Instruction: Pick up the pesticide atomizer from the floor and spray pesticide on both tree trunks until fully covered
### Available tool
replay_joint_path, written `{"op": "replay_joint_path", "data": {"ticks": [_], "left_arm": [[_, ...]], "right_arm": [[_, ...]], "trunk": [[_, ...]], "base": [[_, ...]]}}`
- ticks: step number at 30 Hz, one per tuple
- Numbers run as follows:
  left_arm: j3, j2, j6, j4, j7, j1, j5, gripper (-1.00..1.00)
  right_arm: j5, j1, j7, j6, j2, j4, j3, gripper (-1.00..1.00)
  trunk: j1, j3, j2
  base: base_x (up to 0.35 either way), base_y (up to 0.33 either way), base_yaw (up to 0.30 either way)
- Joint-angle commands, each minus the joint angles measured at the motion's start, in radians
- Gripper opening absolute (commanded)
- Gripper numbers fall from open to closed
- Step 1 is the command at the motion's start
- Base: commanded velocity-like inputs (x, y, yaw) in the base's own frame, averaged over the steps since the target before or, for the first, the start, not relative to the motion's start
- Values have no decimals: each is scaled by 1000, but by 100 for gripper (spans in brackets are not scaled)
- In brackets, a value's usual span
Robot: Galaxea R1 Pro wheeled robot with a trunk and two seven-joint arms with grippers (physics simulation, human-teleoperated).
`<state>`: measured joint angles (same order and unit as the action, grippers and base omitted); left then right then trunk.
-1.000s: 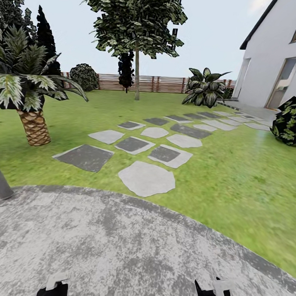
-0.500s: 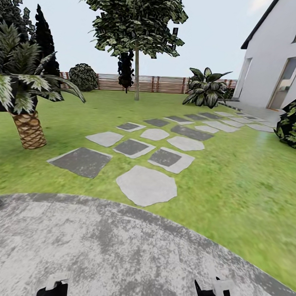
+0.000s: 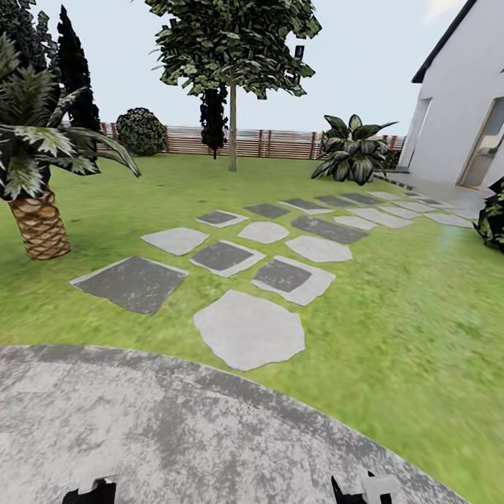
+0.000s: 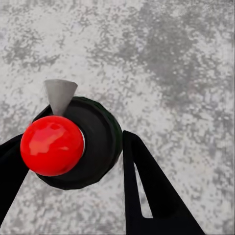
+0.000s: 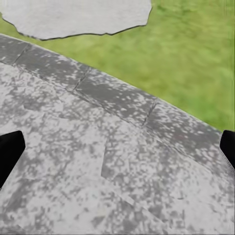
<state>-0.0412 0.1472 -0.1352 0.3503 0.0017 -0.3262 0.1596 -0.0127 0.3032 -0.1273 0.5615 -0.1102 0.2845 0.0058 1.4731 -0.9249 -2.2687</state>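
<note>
1. Red-capped and black-bodied, the pesticide atomizer (image 4: 73, 144) sits between the two dark fingers of the left gripper (image 4: 68, 166), which is closed on it; its grey nozzle cone (image 4: 60, 95) points out beyond the fingertips, over mottled grey paving (image 4: 166, 54).
2. In the right wrist view, the right gripper (image 5: 117, 147) has its fingers spread wide at the frame's edges, nothing between them, above the same paving where it borders grass (image 5: 196, 54).
3. From the head view, one tall tree (image 3: 233, 46) stands far ahead and slightly left of centre, its thin pale tree trunk (image 3: 232, 130) upright in front of the slatted fence (image 3: 286, 143). It is well apart from both grippers, across the lawn and stepping stones (image 3: 250, 329).
4. My judgement: the trunk's long axis is vertical, so the nozzle must face it and sweep up and down; the left arm carries the sprayer, and the base must close in first.
5. No brand, label or readable writing shows on the atomizer.
6. A short palm (image 3: 36, 162) stands at the left; it is not a target.
</note>
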Motion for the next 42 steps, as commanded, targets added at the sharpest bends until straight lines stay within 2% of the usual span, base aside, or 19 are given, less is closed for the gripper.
{"op": "replay_joint_path", "data": {"ticks": [1,42], "left_arm": [[1,0,-4,-1,0,-1,9,-100],[1,0,-4,-1,0,-1,9,-100]], "right_arm": [[-1,1,-2,3,0,-1,0,100],[-1,1,-2,3,0,-1,0,100]], "trunk": [[0,-1,0],[0,-1,0]], "base": [[339,0,0],[340,0,0]]}}
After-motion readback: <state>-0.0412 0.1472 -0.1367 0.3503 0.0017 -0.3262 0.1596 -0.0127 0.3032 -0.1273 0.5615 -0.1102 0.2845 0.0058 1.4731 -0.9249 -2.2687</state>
